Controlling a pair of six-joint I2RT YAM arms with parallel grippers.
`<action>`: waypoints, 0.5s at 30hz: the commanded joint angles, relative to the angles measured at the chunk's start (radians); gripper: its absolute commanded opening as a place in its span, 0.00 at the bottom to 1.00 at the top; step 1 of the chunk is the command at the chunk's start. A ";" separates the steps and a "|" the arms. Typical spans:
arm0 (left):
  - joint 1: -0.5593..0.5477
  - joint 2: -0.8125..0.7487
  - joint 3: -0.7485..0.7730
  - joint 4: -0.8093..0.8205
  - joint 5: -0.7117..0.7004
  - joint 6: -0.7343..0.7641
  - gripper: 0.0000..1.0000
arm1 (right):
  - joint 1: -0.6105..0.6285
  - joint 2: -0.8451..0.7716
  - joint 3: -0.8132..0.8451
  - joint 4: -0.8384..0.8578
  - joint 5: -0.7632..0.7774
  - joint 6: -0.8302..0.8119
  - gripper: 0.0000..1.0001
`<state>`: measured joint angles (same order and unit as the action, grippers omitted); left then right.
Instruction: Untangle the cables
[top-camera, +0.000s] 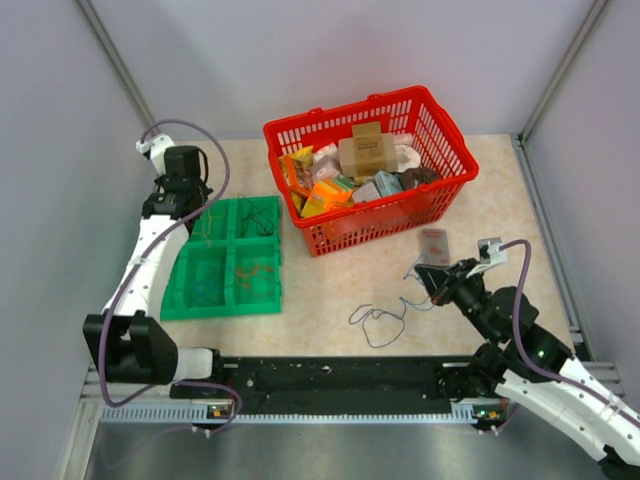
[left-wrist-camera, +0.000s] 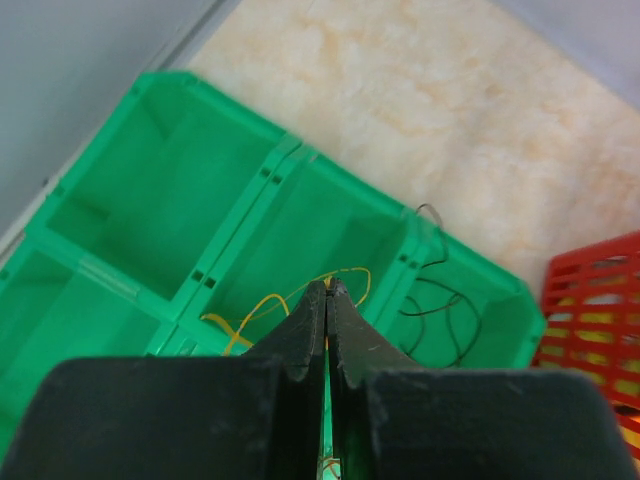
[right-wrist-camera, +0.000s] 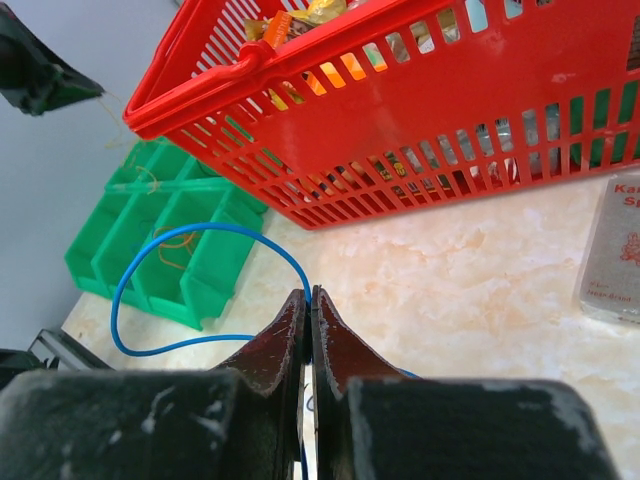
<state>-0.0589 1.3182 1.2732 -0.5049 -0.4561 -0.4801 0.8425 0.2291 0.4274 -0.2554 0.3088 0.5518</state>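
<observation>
My left gripper (left-wrist-camera: 327, 285) is shut over the green tray (left-wrist-camera: 110, 180), with a thin yellow cable (left-wrist-camera: 250, 305) pinched at its tips and trailing into the compartment below. From above, it (top-camera: 188, 207) hangs over the tray's far left compartment. A black cable (left-wrist-camera: 450, 310) lies in the neighbouring compartment. My right gripper (right-wrist-camera: 309, 293) is shut on a blue cable (right-wrist-camera: 200, 230) that loops up and left from its tips. From above, it (top-camera: 425, 275) is held over the table just right of a loose grey and dark tangle (top-camera: 380, 322).
A red basket (top-camera: 440, 190) full of packets stands at the back, close to my right gripper. A flat packet (top-camera: 435, 245) lies on the table before it. An orange cable (top-camera: 255, 270) lies in the tray's near right compartment. Grey walls on both sides.
</observation>
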 joint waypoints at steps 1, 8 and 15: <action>0.050 0.039 -0.049 -0.026 0.017 -0.155 0.00 | 0.006 -0.011 0.053 0.008 0.000 -0.027 0.00; 0.094 0.072 -0.127 -0.006 0.032 -0.241 0.00 | 0.006 -0.007 0.060 0.004 -0.017 -0.024 0.00; 0.134 0.060 -0.123 -0.055 0.079 -0.307 0.66 | 0.004 0.056 0.100 0.005 -0.103 -0.067 0.00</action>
<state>0.0631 1.4128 1.1496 -0.5545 -0.3920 -0.7300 0.8425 0.2455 0.4534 -0.2665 0.2703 0.5323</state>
